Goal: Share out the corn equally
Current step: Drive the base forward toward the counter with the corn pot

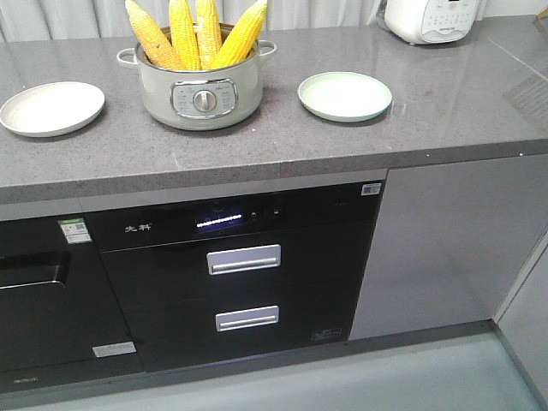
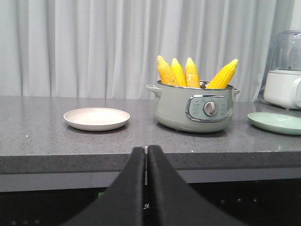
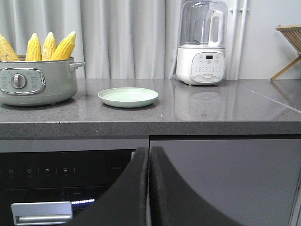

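Note:
Several yellow corn cobs stand upright in a pale green electric pot at the back middle of the grey counter. The corn and the pot also show in the left wrist view, and the corn in the right wrist view. A white plate lies left of the pot, a green plate right of it; both hold nothing. My left gripper is shut, in front of the counter edge, well short of the pot. My right gripper is shut too, lower, facing the cabinet fronts.
A white appliance stands at the counter's back right, seen as a blender in the right wrist view. Below the counter is a black built-in unit with two handled drawers. A curtain hangs behind. A wooden rack is far right.

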Robot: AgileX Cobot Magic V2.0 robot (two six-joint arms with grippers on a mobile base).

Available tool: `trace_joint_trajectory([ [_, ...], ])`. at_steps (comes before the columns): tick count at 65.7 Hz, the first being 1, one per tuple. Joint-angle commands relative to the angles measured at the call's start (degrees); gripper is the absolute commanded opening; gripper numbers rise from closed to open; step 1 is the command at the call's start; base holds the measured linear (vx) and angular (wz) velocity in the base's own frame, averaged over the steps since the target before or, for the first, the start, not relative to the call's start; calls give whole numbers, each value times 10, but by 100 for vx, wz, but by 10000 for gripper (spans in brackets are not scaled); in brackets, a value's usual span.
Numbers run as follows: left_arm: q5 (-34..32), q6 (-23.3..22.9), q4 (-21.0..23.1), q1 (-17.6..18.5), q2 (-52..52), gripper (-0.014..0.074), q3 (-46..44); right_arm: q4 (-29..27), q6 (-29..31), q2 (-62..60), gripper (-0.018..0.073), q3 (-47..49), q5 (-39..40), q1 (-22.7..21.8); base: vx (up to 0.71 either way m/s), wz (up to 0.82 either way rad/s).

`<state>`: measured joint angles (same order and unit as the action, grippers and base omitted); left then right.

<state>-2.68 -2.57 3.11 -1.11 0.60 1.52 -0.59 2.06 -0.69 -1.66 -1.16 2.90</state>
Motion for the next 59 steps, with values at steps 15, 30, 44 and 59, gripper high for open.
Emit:
trace_joint_trajectory([
  [15,-39,-4,2,4,10,-6,8,6,3,-1,-6,-4,42,0,10,4],
  [30,-39,-4,2,4,10,-6,8,6,3,-1,-6,-4,42,0,9,6],
  [44,-39,-4,2,4,10,-6,8,6,3,-1,-6,-4,42,0,7,6],
  [59,-39,-4,2,4,10,-6,8,6,3,-1,-6,-4,43,0,8,5],
])
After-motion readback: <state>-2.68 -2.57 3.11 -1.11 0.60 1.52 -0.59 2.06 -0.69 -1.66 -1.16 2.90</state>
